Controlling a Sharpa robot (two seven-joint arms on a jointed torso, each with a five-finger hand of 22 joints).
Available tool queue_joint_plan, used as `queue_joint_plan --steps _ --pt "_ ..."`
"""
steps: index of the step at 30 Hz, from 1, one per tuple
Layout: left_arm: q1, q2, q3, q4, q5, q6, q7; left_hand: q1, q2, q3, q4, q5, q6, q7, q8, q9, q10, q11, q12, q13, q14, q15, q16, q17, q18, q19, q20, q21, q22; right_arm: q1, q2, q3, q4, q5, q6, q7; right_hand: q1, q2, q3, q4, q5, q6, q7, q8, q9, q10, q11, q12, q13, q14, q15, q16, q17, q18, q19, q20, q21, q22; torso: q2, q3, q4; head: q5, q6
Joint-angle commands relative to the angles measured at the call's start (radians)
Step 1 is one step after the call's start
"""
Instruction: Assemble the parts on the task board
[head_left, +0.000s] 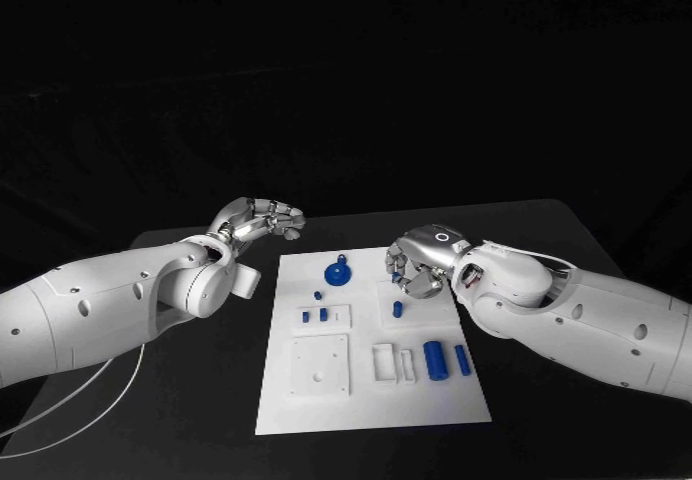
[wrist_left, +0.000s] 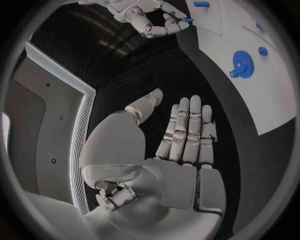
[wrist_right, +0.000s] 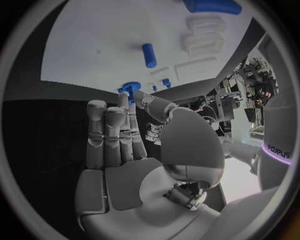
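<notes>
The white task board lies in the middle of the black table. On it are a blue gear, small blue pegs and two blue cylinders. My right hand hovers over the board's far right part and pinches a small blue part between thumb and fingertip; the same part shows at the fingertips in the right wrist view. My left hand hangs beside the board's far left corner, off the board. Its fingers are partly curled and hold nothing.
White blocks and a smaller white fixture sit on the board's near half. Another blue piece lies just under my right hand. Bare black table surrounds the board. A cable trails under my left arm.
</notes>
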Motion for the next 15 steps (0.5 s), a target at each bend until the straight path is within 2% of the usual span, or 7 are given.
queue_joint_plan --steps 1,5,10,11,12,15 --pt "0.003 0.004 0.001 0.0 0.006 -0.008 0.006 -0.003 0.006 -0.004 0.003 0.003 -0.006 0.0 0.005 -0.002 -0.007 -0.003 -0.001 -0.002 0.009 0.0 -0.004 0.002 0.017 0.009 0.0 -0.004 0.002 0.0 0.01 0.0 0.018 0.064 -0.026 0.037 0.011 0.004 0.004 0.001 -0.003 0.004 0.0 0.002 0.001 0.006 0.002 -0.003 0.001 -0.001 -0.007 0.006 0.001 0.061 0.001 -0.003 0.005 0.02 0.0 0.0003 0.0013 0.011 -0.001" --pt "0.003 0.004 0.001 0.002 0.007 -0.013 0.006 -0.003 0.006 -0.004 0.004 0.003 -0.006 0.0 0.005 -0.002 -0.006 -0.003 0.0 -0.002 0.009 0.0 -0.005 0.002 0.017 0.01 0.0 -0.004 0.002 -0.001 0.023 0.0 0.04 0.074 -0.02 0.052 0.01 0.006 0.004 0.001 -0.002 0.003 0.001 0.002 0.001 0.005 0.002 -0.004 0.002 -0.002 -0.006 0.006 0.0 0.061 0.0 -0.003 0.006 0.02 0.0 -0.0007 0.0011 0.026 -0.004" --pt "0.003 0.005 0.001 0.001 0.011 -0.019 0.008 -0.003 0.006 -0.004 0.004 0.003 -0.006 0.0 0.005 -0.002 -0.006 -0.004 0.0 -0.002 0.01 0.0 -0.005 0.003 0.017 0.01 0.0 -0.004 0.002 -0.013 0.044 -0.002 0.077 0.063 -0.018 0.058 0.01 0.008 0.003 0.001 -0.001 0.002 0.001 0.001 0.001 0.005 0.002 -0.005 0.004 -0.002 -0.006 0.006 0.0 0.061 0.0 -0.004 0.007 0.02 0.001 -0.0009 0.0012 0.053 -0.013" --pt "0.003 0.006 0.001 0.0 0.011 -0.02 0.008 -0.003 0.006 -0.004 0.004 0.003 -0.006 0.0 0.005 -0.002 -0.006 -0.004 0.0 -0.002 0.01 0.0 -0.006 0.003 0.017 0.01 0.0 -0.004 0.002 -0.016 0.049 -0.005 0.084 0.058 -0.017 0.059 0.01 0.008 0.002 0.001 0.0 0.002 0.001 0.001 0.002 0.005 0.002 -0.005 0.004 -0.002 -0.006 0.006 0.0 0.061 0.0 -0.004 0.007 0.02 0.0 -0.0006 0.001 0.062 -0.016" --pt "0.003 0.007 0.001 0.0 0.012 -0.022 0.009 -0.003 0.006 -0.004 0.004 0.003 -0.006 0.0 0.006 -0.002 -0.006 -0.004 0.0 -0.002 0.01 0.0 -0.006 0.004 0.017 0.01 0.0 -0.005 0.002 -0.019 0.06 -0.012 0.09 0.052 -0.015 0.06 0.01 0.009 0.002 0.001 0.0 0.002 0.001 0.001 0.002 0.004 0.002 -0.006 0.005 -0.002 -0.006 0.006 0.0 0.061 -0.001 -0.004 0.008 0.02 0.0 -0.0005 0.0009 0.076 -0.021" --pt "0.003 0.011 0.001 -0.002 0.012 -0.024 0.009 -0.003 0.006 -0.004 0.004 0.003 -0.006 -0.001 0.006 -0.002 -0.006 -0.004 0.0 -0.002 0.01 0.0 -0.006 0.004 0.017 0.011 0.0 -0.005 0.002 -0.024 0.078 -0.032 0.098 0.038 -0.01 0.062 0.01 0.01 0.001 0.0 0.0 0.001 0.002 0.0 0.002 0.004 0.002 -0.006 0.006 -0.002 -0.006 0.006 0.0 0.061 -0.001 -0.005 0.008 0.02 0.0 -0.001 0.001 0.092 -0.027"
